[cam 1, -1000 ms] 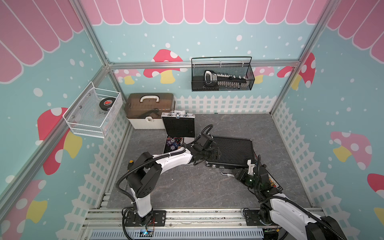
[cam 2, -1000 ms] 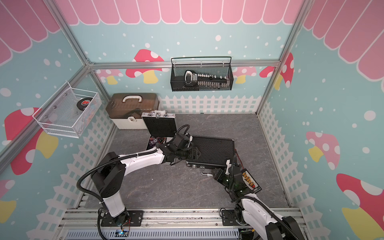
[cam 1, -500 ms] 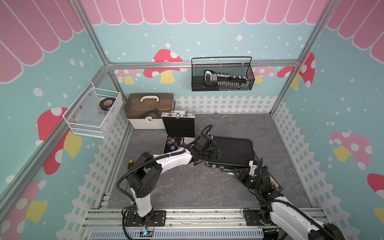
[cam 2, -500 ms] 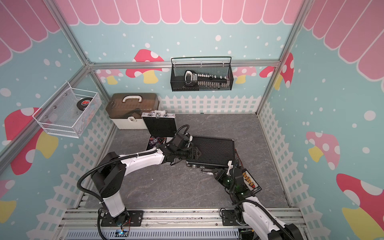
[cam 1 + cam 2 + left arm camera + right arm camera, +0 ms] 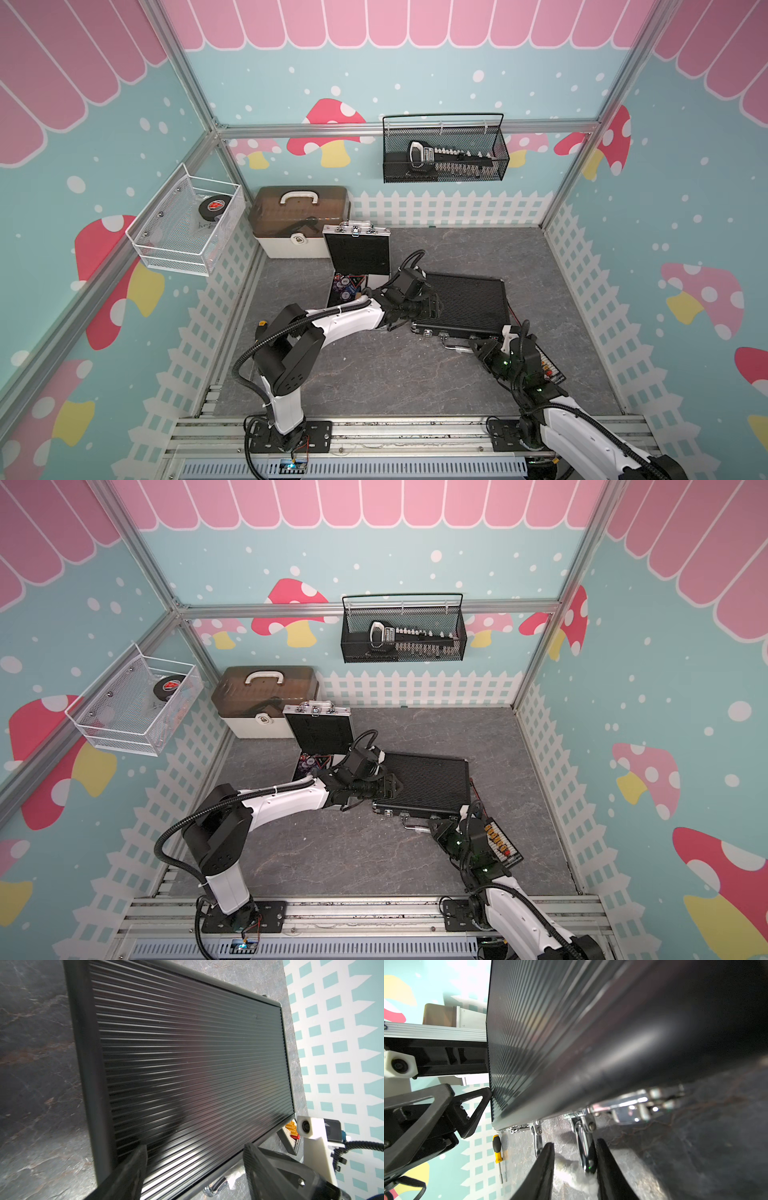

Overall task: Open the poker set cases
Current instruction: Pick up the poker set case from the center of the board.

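Black case point(image 5: 465, 303) lies shut mid-frame, silver case point(image 5: 357, 253) open up-left of it | right claw point(image 5: 575, 1144) narrowly apart around chrome handle point(image 5: 584, 1147), left claw point(image 5: 195, 1146) wide apart over lid point(image 5: 187, 1053) | I fear a handle pull drags the case if latches point(image 5: 633, 1105) hold.

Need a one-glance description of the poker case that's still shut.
Start at the beige box with the brown lid in the far-left corner of the grey floor; the small silver case stands just in front of it, lid up. The black case lies flat to that one's right: larger, ribbed, and closed, with a chrome handle on its near edge.
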Tool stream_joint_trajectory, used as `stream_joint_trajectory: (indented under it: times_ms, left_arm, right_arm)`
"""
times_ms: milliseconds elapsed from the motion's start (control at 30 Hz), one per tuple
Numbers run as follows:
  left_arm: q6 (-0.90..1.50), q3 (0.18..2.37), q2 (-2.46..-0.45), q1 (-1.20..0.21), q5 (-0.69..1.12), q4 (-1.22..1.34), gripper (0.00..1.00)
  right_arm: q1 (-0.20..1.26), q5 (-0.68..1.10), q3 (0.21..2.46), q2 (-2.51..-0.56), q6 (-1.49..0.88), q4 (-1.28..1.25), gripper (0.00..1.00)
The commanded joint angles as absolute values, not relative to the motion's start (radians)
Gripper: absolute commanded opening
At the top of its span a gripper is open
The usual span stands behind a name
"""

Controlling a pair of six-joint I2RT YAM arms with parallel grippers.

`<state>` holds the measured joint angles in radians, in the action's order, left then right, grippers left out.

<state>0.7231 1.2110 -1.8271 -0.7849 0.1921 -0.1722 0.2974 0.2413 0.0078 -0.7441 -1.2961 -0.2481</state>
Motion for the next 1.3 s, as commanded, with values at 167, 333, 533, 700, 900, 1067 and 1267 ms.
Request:
stream_joint_trajectory:
  times_ms: [167,333,533,700,900,1067,1267]
  left_arm:
    - [0.753,1.166,-1.862,-0.782,0.216,-0.249,0.75]
    - [0.756,1.161,-1.864,-0.782,0.22,-0.246,0.75]
    - [0.746,1.163,-1.846,-0.783,0.222,-0.243,0.75]
    - [0.605,1.219,-1.772,-0.79,0.167,-0.315,0.75]
    - [0.189,1.274,-1.613,-0.849,-0.027,-0.403,0.76]
    - [-0.334,1.202,-1.512,-1.029,-0.109,-0.35,0.82]
    - [-0.64,1.138,-1.558,-1.203,-0.111,-0.31,0.78]
  right_arm:
    - [0.307,0.231,0.003,-0.815,-1.351,-0.284,0.27]
    - [0.307,0.233,0.008,-0.859,-1.374,-0.329,0.23]
    - [0.307,0.237,0.016,-0.852,-1.41,-0.326,0.14]
    - [0.307,0.232,0.036,-0.711,-1.452,-0.207,0.02]
    - [0.306,0.204,0.059,-0.477,-1.504,-0.003,0.0]
    - [0.307,0.206,0.066,-0.42,-1.518,0.044,0.0]
    - [0.307,0.226,0.124,-0.452,-1.514,0.032,0.0]
